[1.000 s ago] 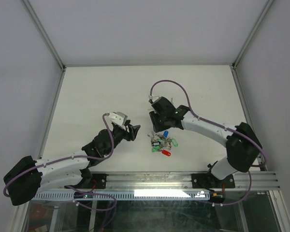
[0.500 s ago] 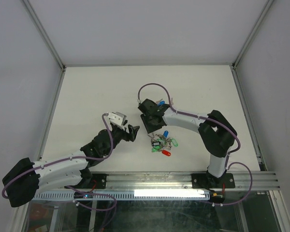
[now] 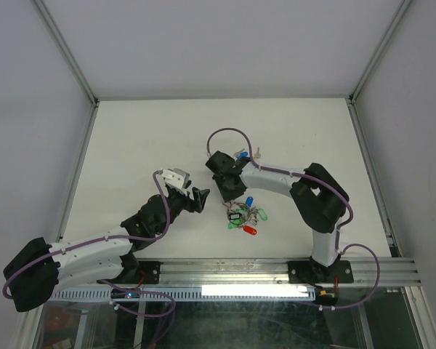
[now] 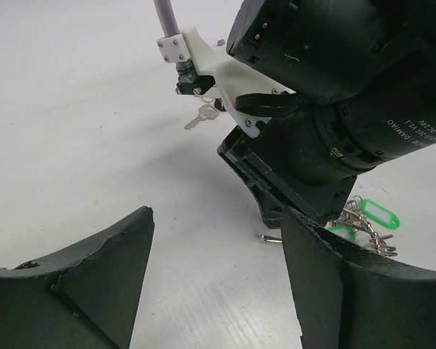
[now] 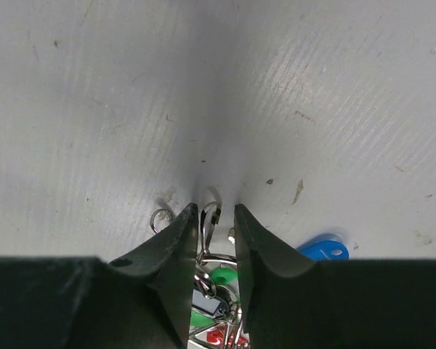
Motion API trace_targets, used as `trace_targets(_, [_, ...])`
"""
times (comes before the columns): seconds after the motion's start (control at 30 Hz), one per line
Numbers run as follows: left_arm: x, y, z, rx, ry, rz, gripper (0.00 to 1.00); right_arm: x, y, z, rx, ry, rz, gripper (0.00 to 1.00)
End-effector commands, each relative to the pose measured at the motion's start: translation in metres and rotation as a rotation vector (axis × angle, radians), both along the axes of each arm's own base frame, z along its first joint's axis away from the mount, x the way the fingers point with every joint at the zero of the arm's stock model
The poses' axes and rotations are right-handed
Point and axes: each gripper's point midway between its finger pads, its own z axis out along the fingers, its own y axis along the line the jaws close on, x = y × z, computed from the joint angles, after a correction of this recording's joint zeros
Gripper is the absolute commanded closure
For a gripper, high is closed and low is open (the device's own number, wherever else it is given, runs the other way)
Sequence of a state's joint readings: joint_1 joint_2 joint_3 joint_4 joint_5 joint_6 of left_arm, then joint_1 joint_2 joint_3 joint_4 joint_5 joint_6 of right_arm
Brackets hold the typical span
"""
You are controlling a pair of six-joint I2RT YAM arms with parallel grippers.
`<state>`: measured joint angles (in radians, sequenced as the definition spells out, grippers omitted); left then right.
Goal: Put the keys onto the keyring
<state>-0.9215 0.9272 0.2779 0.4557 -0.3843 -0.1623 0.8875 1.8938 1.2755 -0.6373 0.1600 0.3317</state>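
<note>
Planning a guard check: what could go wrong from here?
1. The right gripper straddles only a thin wire loop at the keyring; it may slip out on closing.
2. The left gripper is open close beside the right arm; they may collide.
3. The loose keys beside that arm may get swept.

R hand point(image 5: 211, 211) narrower at keyring point(image 3: 246, 215); L hand point(image 4: 218, 215) wider.

Counting now: one keyring point(image 3: 243, 216) right under the right gripper point(image 5: 211, 216), carrying two green tags point(image 4: 373, 215) and one red tag point(image 3: 250, 229). One blue tag point(image 5: 323, 249) just beside its fingertips. Behind its wrist, two keys lying loose: one blue key point(image 3: 241, 155), one grey key point(image 3: 259, 153).
</note>
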Motion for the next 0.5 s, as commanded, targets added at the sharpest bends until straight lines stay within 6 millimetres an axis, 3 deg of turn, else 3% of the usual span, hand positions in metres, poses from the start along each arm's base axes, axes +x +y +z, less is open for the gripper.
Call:
trace_targets(0.0, [0.004, -0.001, 0.022, -0.043, -0.054, 0.002, 0.31, 0.007, 0.008, 0.006, 0.001, -0.026, -0.002, 0.74])
trace_targets(0.17, [0.003, -0.002, 0.024, -0.046, -0.057, -0.004, 0.31, 0.005, 0.010, 0.005, 0.014, -0.017, 0.004, 1.00])
trace_targets(0.33, [0.002, -0.002, 0.028, -0.056, -0.068, -0.012, 0.31, 0.011, 0.009, 0.026, 0.076, -0.085, -0.014, 1.00])
trace_targets(0.47, [-0.001, -0.005, 0.037, -0.086, -0.095, -0.037, 0.31, 0.022, 0.015, 0.064, 0.240, -0.196, -0.021, 1.00])
